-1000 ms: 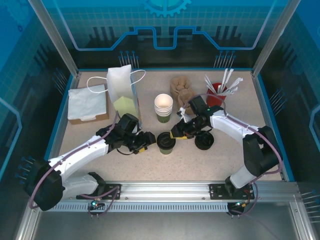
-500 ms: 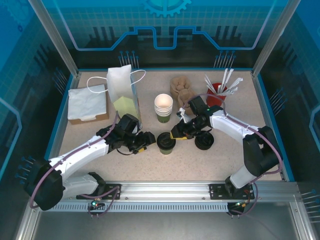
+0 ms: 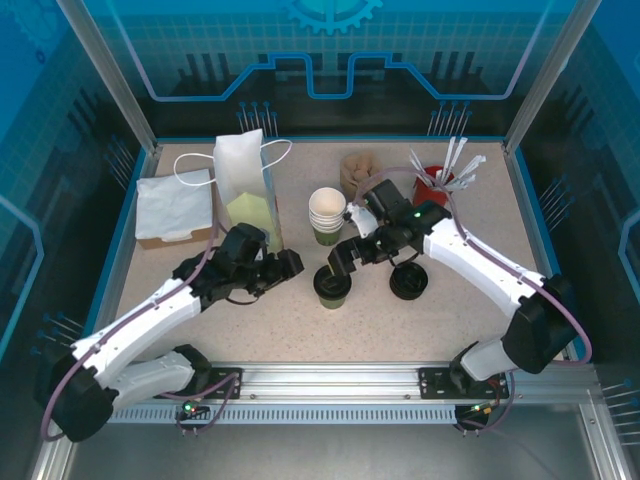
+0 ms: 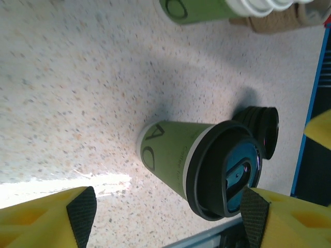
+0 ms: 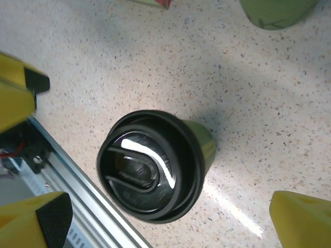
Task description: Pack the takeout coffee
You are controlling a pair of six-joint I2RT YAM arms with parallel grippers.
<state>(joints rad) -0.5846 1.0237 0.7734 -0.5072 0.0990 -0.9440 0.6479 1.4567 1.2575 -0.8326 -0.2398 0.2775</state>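
Between the wide-open, empty jaws of the left gripper (image 3: 286,268) and the right gripper (image 3: 338,262), the takeout coffee (image 3: 332,285) is judged light and crushable, best taken gently below its lid (image 5: 147,175).

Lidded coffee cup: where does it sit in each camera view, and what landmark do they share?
Top external: lidded cup, centre, slightly toward the front.
Left wrist: lower centre-right, lid pointing right.
Right wrist: centre, seen from above.
Shared landmark: stack of open cups, at both wrist views' top edge.
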